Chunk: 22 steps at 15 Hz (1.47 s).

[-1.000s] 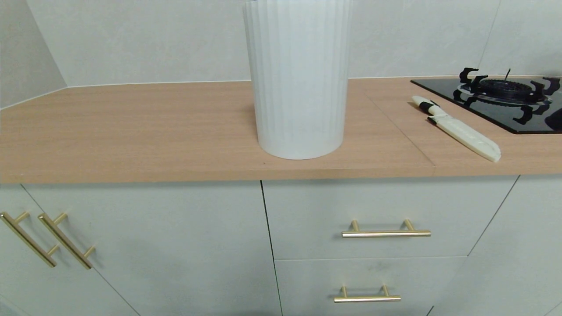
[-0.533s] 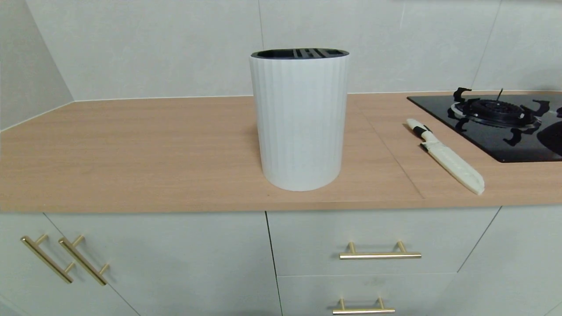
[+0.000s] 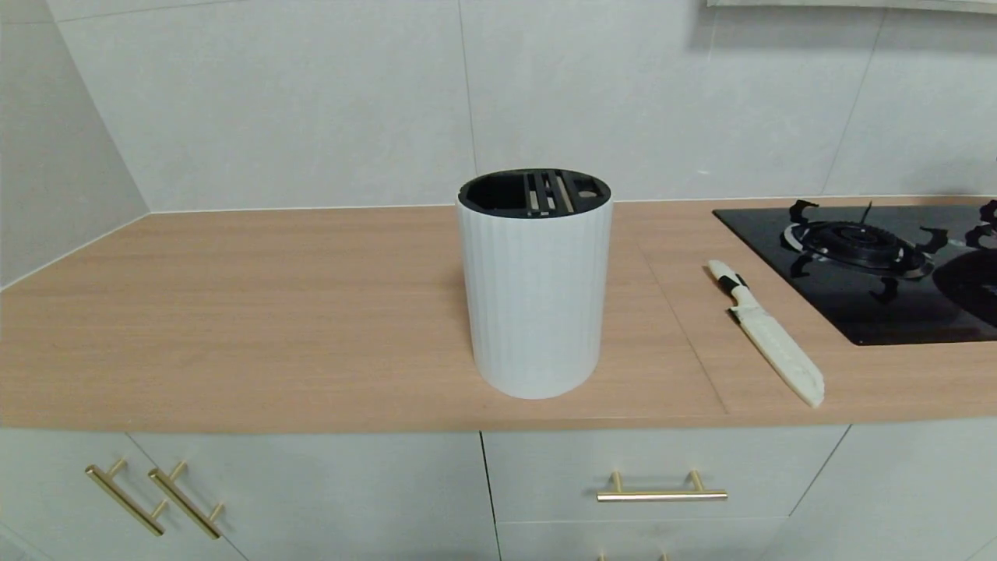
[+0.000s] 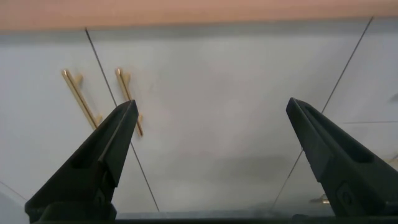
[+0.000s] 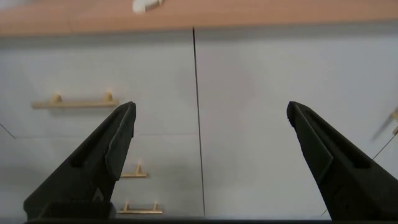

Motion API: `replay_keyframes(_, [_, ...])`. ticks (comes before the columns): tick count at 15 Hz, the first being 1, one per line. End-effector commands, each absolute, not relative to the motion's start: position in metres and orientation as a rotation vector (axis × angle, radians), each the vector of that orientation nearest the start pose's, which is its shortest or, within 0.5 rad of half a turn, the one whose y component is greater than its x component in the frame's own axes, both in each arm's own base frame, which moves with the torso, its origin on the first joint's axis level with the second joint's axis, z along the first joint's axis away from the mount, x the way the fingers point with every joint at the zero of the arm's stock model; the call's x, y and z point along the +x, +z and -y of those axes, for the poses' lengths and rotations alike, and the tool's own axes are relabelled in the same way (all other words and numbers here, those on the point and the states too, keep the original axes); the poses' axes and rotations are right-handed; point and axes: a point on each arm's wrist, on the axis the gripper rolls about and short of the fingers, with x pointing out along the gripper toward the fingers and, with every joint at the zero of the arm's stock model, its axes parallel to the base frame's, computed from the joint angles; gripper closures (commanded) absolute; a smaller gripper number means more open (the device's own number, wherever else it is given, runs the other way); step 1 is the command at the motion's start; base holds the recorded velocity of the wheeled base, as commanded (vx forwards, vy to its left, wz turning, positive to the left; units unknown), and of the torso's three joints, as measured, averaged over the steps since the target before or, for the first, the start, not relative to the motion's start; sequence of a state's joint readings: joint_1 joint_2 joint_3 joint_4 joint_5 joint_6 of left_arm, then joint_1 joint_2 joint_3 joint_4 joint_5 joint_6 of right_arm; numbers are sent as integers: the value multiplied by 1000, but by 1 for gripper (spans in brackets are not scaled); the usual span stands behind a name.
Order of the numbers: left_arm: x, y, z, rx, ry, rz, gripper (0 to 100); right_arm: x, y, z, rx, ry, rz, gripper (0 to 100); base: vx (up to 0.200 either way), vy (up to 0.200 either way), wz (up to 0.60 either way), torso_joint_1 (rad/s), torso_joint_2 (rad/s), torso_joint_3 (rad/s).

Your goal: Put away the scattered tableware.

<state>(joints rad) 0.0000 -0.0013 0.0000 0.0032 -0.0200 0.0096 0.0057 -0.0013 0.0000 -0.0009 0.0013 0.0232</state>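
Partly cut off, the hob (image 3: 864, 265) sits near the knife (image 3: 767, 343).

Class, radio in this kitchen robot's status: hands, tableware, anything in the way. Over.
Left hand open, right hand open, both facing cabinets. Knife flat on counter, between slotted holder and hob. Nothing covering it.

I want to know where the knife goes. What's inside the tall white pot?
The white pot has a black insert on top with narrow slots, a wide opening and a round hole. Nothing sticks out. Deeper inside is hidden by its wall.
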Motion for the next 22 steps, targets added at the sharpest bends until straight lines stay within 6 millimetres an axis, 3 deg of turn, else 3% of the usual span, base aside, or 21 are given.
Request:
replay_keyframes(1, [-23, 75, 0, 9, -20, -3, 0, -23, 76, 0, 23, 8, 3, 0, 0, 0, 0, 198, -491, -281])
replay_keyframes(22, [-23, 75, 0, 9, -20, -3, 0, -23, 75, 0, 23, 8, 0, 0, 0, 0, 0, 240, -523, -286])
